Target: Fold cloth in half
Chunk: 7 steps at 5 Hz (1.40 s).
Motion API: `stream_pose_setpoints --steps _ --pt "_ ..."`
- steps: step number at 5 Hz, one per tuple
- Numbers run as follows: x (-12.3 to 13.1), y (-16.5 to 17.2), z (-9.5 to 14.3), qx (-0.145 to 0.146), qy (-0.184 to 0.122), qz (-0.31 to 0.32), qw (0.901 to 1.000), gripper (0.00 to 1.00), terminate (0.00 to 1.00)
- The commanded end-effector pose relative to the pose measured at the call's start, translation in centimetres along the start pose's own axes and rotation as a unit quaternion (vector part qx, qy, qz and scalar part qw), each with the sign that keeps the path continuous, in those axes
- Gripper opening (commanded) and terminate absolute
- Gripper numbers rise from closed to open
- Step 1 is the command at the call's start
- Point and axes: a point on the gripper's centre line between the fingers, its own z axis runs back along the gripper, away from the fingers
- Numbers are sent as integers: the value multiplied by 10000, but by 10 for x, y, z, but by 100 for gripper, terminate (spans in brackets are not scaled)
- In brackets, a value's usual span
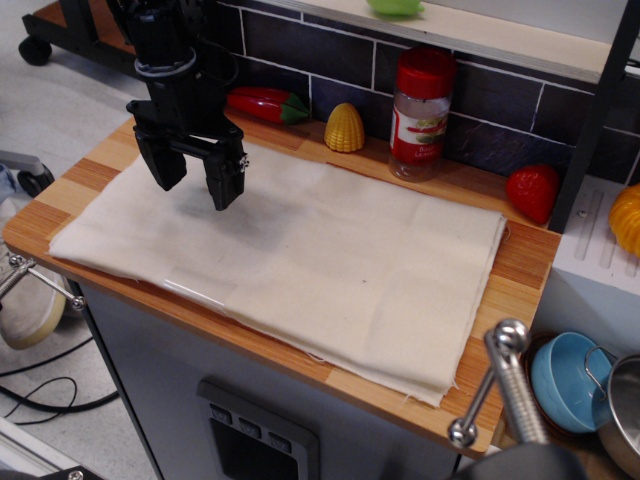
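Lying flat: the cloth (300,260) is spread over most of the counter (525,270), one cream sheet, a few faint creases, frayed at the near right corner.
Long axis: runs from the far left of the counter toward the near right; the short sides are the left end and the right end.
Edges: near long edge follows the counter's front lip; right short edge stops short of the counter's right end, bare wood showing beyond it.
Fold state: cannot tell whether begun. The cloth looks doubled, and the near right corner shows a slight double edge.
Tool: the tool (196,180) hangs over the cloth's far left portion, fingers pointing down and spread apart, nothing between them.
Contact: cannot tell whether the fingertips touch the fabric; a soft shadow sits just beside them on the cloth.
Key relation: nearly all the cloth lies to the right of and nearer than the tool; the left short edge is the closest edge to it.
Judgement: a half fold would likely carry that left end along the long axis to the right end.
Beyond the cloth: toy pepper (265,103), toy corn (344,128), spice jar (421,112), toy strawberry (531,192) line the back wall, clear of the fabric.
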Motion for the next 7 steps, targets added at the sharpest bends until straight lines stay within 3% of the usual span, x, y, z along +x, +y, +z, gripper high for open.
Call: stream_pose_setpoints --steps 1,3,6,7 --pt "0 0 0 0 0 0 10000 100 0" --pt "-8 54 10 -65 -65 -208 9997 100 0" --pt "-12 83 -20 228 -422 -378 9981 100 0" --pt "-12 85 -30 321 -485 -417 9974 0 0"
